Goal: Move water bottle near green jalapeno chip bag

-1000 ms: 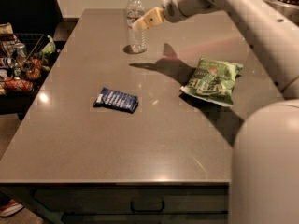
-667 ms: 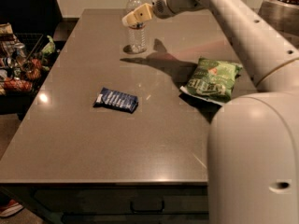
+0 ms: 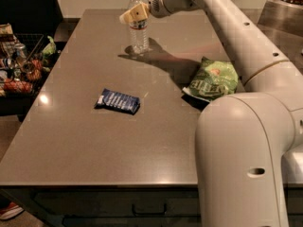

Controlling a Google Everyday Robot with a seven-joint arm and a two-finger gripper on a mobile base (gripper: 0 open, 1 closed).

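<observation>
The water bottle (image 3: 138, 32) stands upright at the far middle of the table, clear with a white cap and a label band. My gripper (image 3: 134, 14) is at the bottle's upper part, level with its neck and shoulder, reaching in from the right and covering part of it. The green jalapeno chip bag (image 3: 213, 79) lies flat on the right side of the table, well to the right of the bottle and nearer the camera, partly behind my arm.
A small dark blue packet (image 3: 117, 101) lies in the middle of the table (image 3: 94, 145). A wire basket (image 3: 19, 63) full of snacks stands off the table's left edge. My arm's big white links (image 3: 241, 164) fill the right foreground.
My gripper has moved left, from beside the bottle's right side to over its neck. The bottle, chip bag and blue packet have not moved.
</observation>
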